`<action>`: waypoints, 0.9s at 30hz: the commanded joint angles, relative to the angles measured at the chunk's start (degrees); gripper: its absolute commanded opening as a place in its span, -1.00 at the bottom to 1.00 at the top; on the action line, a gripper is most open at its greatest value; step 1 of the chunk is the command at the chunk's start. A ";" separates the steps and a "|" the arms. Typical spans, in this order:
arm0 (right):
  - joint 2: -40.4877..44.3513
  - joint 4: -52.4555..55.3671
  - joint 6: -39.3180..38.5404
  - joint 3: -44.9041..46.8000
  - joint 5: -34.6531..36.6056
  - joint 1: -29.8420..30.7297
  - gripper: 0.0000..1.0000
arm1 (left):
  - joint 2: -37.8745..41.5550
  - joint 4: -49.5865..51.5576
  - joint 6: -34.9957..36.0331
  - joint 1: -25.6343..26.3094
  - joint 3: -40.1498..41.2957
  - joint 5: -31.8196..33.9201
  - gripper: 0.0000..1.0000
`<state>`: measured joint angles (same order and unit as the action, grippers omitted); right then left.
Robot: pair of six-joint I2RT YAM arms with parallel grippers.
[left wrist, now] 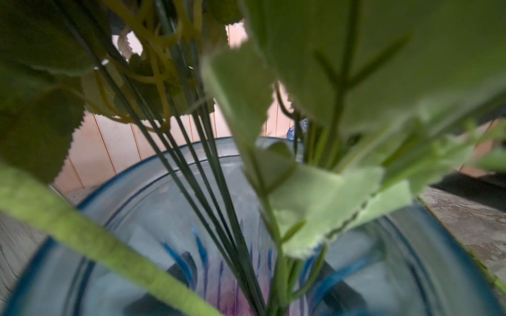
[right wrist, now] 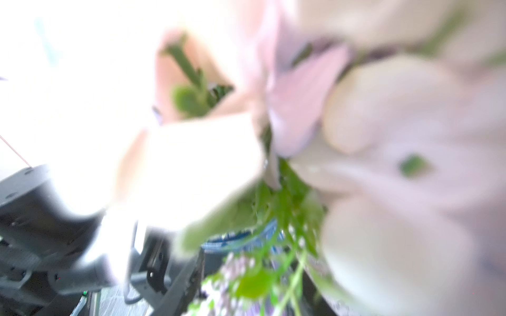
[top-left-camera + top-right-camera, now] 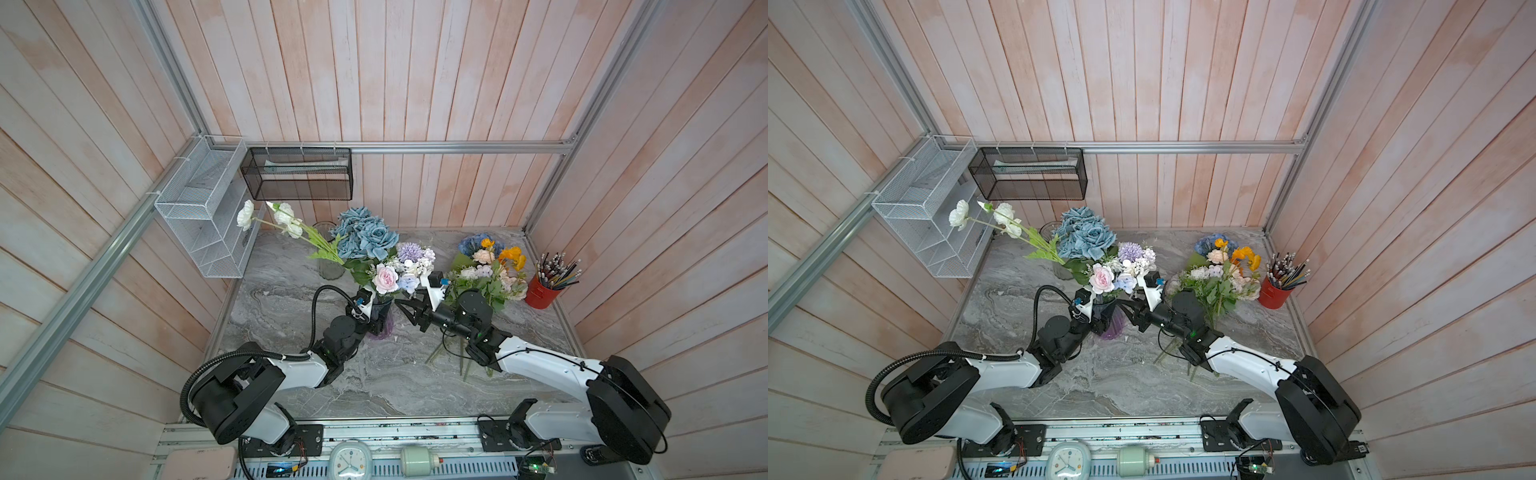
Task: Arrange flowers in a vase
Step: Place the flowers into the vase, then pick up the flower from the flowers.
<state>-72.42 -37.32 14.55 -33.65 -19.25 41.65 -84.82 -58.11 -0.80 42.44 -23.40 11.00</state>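
The walls [image 3: 415, 83] are long wooden boards, pale pink and white, in soft light. Silver metal bars [image 3: 457, 146] run along them, with a white wire basket [image 3: 199, 208] hung on the side wall and a black mesh basket [image 3: 297, 174] on the back wall. The table [image 3: 374, 382] top is grey stone with wavy lines.

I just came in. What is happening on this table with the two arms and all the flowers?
Artificial flowers are being arranged in a vase. The left pincer seems to grip the vase and steady it. The right pincer stands open just beside the vase, holding nothing. One more bunch lies on the table next to a red cup of pencils, not yet placed.
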 commanded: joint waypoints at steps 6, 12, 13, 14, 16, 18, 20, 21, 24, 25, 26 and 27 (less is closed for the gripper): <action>7.45 18.13 -0.25 4.05 3.80 -2.96 -0.10 | -1.93 6.51 -1.04 0.28 0.70 0.73 -1.00; 9.51 27.11 0.29 2.78 10.96 -9.11 -0.11 | -2.01 6.68 -1.00 0.23 0.55 0.68 -1.00; 9.75 28.52 0.54 2.20 12.06 -10.45 -0.11 | -2.01 6.73 -1.05 0.27 0.46 0.71 -1.00; 10.09 29.80 1.21 1.45 13.37 -12.05 -0.11 | -2.06 6.77 -1.05 0.27 0.36 0.68 -1.00; 11.13 31.55 2.82 -0.05 14.72 -15.51 -0.11 | -2.11 6.74 -1.05 0.27 0.29 0.68 -1.00; 12.37 32.55 4.72 -1.57 16.24 -19.08 -0.11 | -2.28 6.78 -1.00 0.27 0.28 0.63 -1.00; 13.58 32.62 5.51 -2.58 18.13 -21.89 -0.11 | -2.34 6.69 -1.05 0.28 0.20 0.62 -1.00; 14.28 32.42 5.52 -3.08 19.14 -23.07 -0.11 | -2.31 6.69 -1.04 0.26 0.19 0.65 -1.00; 15.20 33.02 4.33 -5.02 23.70 -25.93 -0.11 | -2.43 6.56 -1.03 0.28 0.19 0.68 -1.00; 15.29 33.25 3.97 -5.79 24.77 -26.94 -0.11 | -2.44 6.60 -1.04 0.28 0.15 0.68 -1.00; 15.29 33.24 3.27 -6.59 25.51 -28.20 -0.11 | -2.53 6.58 -1.04 0.26 0.11 0.60 -1.00; 15.29 33.20 2.55 -7.39 25.72 -29.67 -0.11 | -2.61 6.61 -0.99 0.28 0.11 0.61 -1.00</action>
<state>-57.56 -5.82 18.26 -38.50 1.76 14.52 -85.14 -58.11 -0.80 42.44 -23.70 11.00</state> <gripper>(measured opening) 0.447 0.689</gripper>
